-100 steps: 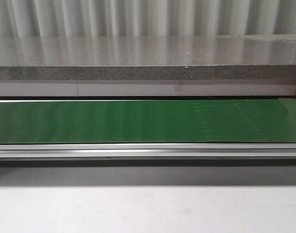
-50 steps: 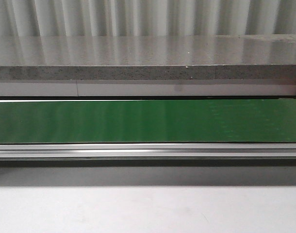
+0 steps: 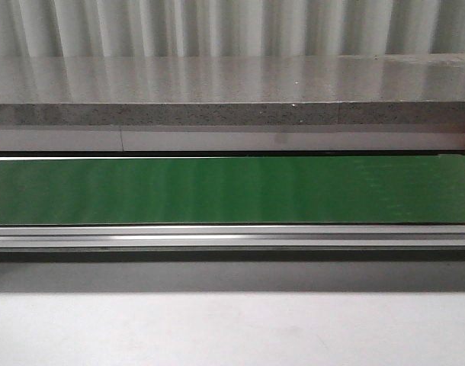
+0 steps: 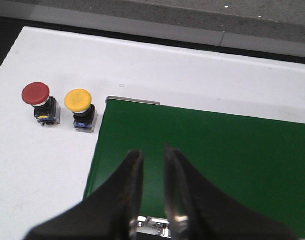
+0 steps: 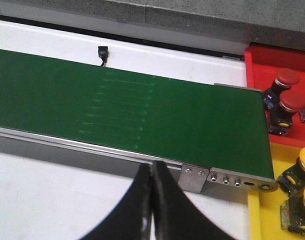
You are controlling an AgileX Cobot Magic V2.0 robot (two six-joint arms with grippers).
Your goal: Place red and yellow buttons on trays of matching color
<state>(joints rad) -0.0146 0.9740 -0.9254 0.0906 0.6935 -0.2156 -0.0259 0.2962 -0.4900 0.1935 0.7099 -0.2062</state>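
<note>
Over the green belt (image 4: pixel 207 150), my left gripper (image 4: pixel 152 159) is hanging slightly parted, holding nothing; my right gripper (image 5: pixel 151 172) is pressed together, holding nothing. Beyond, a red button (image 4: pixel 38 99) and yellow button (image 4: pixel 81 106) are standing side by side on the white table (image 4: pixel 37 165), just off the belt's end.

The front camera looks level and close across the green belt (image 3: pixel 232 191) toward a grey ledge (image 3: pixel 232 114), while each wrist camera looks steeply down from above onto one end of that same belt, a part all views share.
</note>
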